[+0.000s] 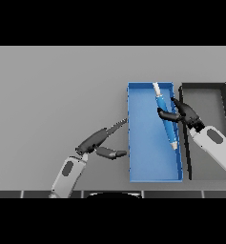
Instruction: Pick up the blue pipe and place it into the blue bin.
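Note:
The blue pipe (165, 119), with a pale tip at its far end, lies slanted over the right side of the blue bin (145, 157). My right hand (182, 113) reaches in over the bin's right wall; its thumb and fingers curl round the pipe's middle. Whether the pipe rests on the bin floor or hangs above it I cannot tell. My left hand (99, 143) sits on the table just left of the bin, fingers straight and thumb spread, holding nothing.
A dark grey bin (203, 95) stands right beside the blue bin, under my right forearm. Grey tabletop stretches to the left and far side.

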`<move>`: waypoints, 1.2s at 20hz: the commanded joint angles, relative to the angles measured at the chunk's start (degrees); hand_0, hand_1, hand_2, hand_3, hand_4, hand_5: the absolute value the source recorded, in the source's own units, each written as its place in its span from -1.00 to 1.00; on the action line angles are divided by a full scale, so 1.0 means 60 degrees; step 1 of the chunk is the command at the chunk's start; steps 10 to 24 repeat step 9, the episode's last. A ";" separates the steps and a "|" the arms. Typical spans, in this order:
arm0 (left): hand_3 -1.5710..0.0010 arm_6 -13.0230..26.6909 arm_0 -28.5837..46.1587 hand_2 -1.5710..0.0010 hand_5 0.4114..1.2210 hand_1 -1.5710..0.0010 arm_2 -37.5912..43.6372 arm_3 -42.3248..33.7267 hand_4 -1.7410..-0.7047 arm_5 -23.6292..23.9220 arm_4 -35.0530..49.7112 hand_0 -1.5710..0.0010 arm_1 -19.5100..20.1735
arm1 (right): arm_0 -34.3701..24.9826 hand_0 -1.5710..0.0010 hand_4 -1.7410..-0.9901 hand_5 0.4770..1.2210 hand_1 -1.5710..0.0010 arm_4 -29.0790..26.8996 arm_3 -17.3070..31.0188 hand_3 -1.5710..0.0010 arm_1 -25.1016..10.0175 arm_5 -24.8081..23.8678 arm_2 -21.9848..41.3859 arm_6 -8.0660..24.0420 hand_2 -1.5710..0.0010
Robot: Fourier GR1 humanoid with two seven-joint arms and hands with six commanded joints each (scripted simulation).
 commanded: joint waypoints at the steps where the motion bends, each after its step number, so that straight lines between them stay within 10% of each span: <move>1: 1.00 -0.0020 -0.0024 1.00 -0.96 1.00 0.0020 0.0024 0.65 0.0007 -0.0008 1.00 0.0014 | -0.0043 0.98 0.89 -0.45 0.98 0.0000 0.0038 0.99 -0.0048 0.0035 0.0028 0.0006 0.98; 24: 1.00 -0.0186 0.0161 1.00 -0.95 1.00 -0.0181 0.0156 0.65 0.0091 -0.0221 1.00 -0.0069 | -0.0411 0.99 0.91 -0.55 0.99 -0.0180 0.0156 1.00 -0.0121 0.0202 0.0632 -0.0003 0.99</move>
